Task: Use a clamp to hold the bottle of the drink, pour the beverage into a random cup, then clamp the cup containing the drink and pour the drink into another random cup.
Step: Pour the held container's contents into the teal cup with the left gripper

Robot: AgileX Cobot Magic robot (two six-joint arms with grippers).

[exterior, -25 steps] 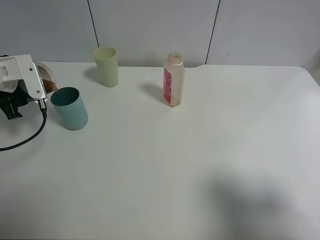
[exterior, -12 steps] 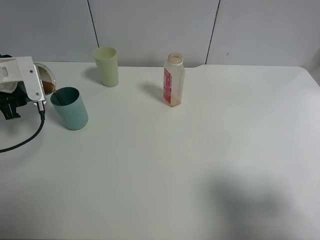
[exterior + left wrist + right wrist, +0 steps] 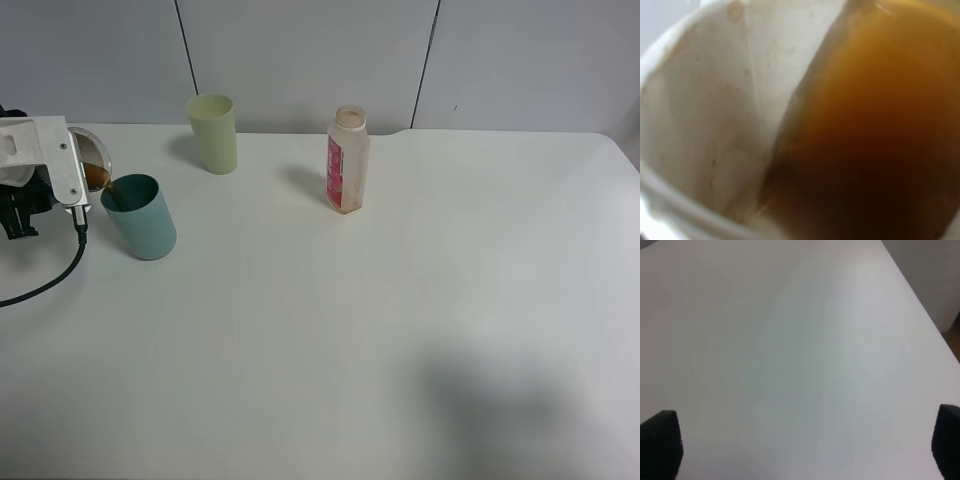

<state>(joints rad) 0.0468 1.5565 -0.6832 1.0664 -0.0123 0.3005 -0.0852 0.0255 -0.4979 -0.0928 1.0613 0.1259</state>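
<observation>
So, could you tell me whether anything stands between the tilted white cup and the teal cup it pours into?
Nothing visible does: the white cup tilts right at the teal cup; the pale green cup and bottle stand aside.

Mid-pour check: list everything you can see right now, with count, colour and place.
Bottle: 1, clear with red label, back centre of table.
Green cup: 1, pale green, back left.
Teal cup: 1, teal, left side, upright.
White cup: 1, white, tilted over teal cup.
Drink: brown, inside white cup.
Table: 1, white.
Cable: 1, black, left edge.
Left gripper: 1, holding white cup.
Right gripper: 1, black fingertips, open above table.
</observation>
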